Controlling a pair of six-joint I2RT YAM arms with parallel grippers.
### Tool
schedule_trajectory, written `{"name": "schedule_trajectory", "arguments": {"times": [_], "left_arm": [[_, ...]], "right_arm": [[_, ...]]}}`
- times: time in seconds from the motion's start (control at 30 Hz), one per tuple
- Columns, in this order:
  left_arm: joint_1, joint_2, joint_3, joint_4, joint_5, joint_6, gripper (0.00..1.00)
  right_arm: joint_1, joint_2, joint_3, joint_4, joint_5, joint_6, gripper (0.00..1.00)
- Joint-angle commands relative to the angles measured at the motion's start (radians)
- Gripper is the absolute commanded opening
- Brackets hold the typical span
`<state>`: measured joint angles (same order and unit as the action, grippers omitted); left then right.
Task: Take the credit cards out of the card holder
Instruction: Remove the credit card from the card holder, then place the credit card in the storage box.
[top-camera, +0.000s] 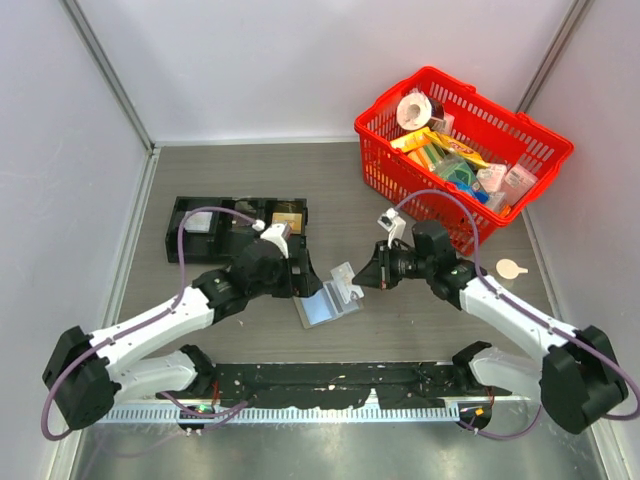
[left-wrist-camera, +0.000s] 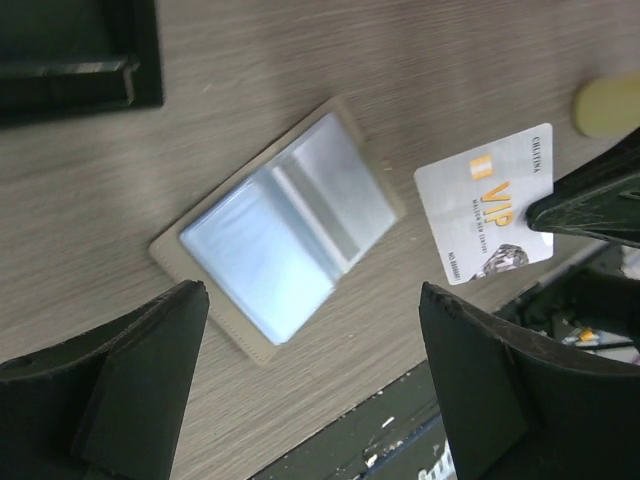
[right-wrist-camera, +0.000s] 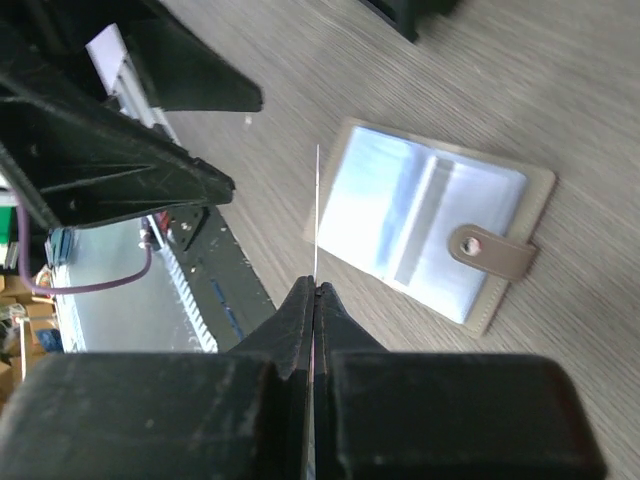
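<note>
Lying nearest: card holder (top-camera: 325, 308), open and flat on the table (top-camera: 420, 330), clear pockets up, strap folded across one panel.
Left gripper (left-wrist-camera: 312, 292): jaws spread wide with nothing in them, hovering over the card holder.
Right gripper (right-wrist-camera: 315, 290): fingers pressed together on the edge of one credit card (left-wrist-camera: 490, 205), held above the table just beside the card holder.
Black tray (top-camera: 200, 215): behind the left arm.
Red basket (top-camera: 545, 135): far right, full of goods.

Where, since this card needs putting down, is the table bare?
Bare: the far strip between tray and basket; the near strip between holder and base rail. Crowded: the middle, where left end effector and right end effector, gripping the card, flank the holder.
</note>
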<state>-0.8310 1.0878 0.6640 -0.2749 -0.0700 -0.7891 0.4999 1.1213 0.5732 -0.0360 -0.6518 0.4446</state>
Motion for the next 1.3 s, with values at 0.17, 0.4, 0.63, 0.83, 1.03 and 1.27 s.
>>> {"name": "schedule_trajectory", "arguments": {"times": [0.17,0.4,0.63,0.83,1.03,1.27], "left_arm": [[0.087,-0.048,0.150,0.094,0.353,0.280,0.91],[0.162,0.000,0.204,0.207,0.646,0.315,0.84],[0.164,0.067,0.232,0.249,0.837,0.329,0.65],[0.165,0.081,0.220,0.312,0.874,0.301,0.21],[0.190,0.064,0.203,0.303,0.802,0.283,0.00],[0.371,0.009,0.243,0.044,0.518,0.280,0.00]], "right_arm": [[-0.004,-0.140,0.162,-0.105,-0.199,-0.096,0.01],[-0.004,-0.134,0.220,-0.093,-0.304,-0.119,0.01],[-0.004,-0.101,0.264,-0.091,-0.335,-0.122,0.01],[-0.004,-0.060,0.289,-0.093,-0.339,-0.121,0.01],[-0.004,-0.040,0.290,-0.096,-0.264,-0.103,0.32],[-0.004,-0.026,0.318,-0.180,-0.140,-0.113,0.73]]}}
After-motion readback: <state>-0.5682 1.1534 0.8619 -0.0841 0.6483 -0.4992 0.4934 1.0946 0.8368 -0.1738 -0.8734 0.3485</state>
